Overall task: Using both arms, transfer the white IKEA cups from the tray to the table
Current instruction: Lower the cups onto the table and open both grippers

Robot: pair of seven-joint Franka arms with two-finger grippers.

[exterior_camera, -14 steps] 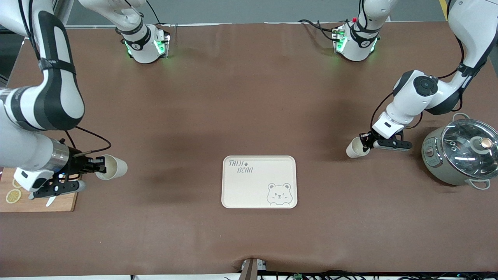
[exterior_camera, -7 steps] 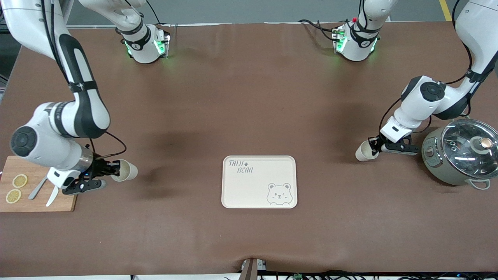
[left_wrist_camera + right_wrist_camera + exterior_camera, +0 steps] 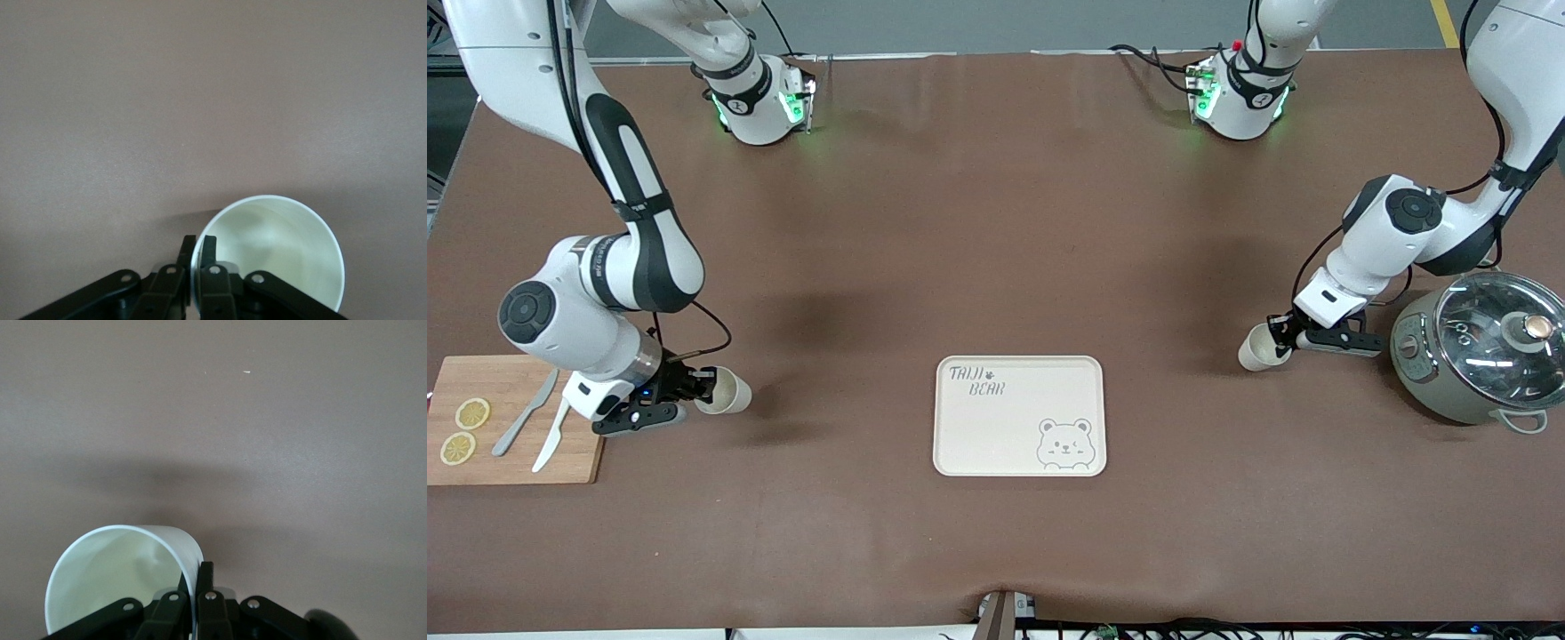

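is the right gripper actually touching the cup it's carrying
Touching. The right wrist view shows the right gripper with its fingers pinched on the rim wall of the white cup, one finger inside, one outside, no gap.

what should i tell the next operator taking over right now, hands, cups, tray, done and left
Left hand: pinching the rim of one white cup, low over the table toward the left arm's end, beside the lidded pot.
Right hand: shut on the rim of the other white cup, low over the table beside the cutting board.
Tray: holds no cups.
Done: both cups are off the tray and carried out to the sides.
Left: set each cup down on the table, open both hands and pull the arms clear. Whether the cups already touch the table cannot be told.
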